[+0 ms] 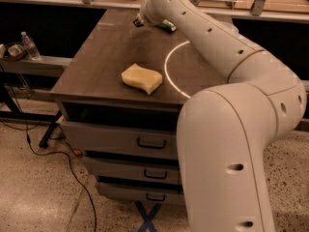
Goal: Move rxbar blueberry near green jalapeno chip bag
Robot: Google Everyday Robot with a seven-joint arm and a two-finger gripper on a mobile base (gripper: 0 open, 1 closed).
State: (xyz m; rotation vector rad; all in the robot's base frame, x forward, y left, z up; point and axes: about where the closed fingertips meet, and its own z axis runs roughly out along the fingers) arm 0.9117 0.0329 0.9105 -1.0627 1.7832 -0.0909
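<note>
My gripper [139, 21] is at the far end of the dark wooden table [104, 52], mostly hidden behind my own white arm [203, 30]. A small piece of the green jalapeno chip bag [168, 26] shows just right of the gripper, under the arm. The rxbar blueberry does not show clearly. A small dark bit sits at the gripper's tip, and I cannot tell what it is.
A yellow wavy sponge [141, 78] lies near the table's front middle. A thin white ring [167, 67] marks the tabletop to its right. Drawers [149, 141] sit under the table. A water bottle [29, 44] stands on a shelf at the left. Cables run over the floor.
</note>
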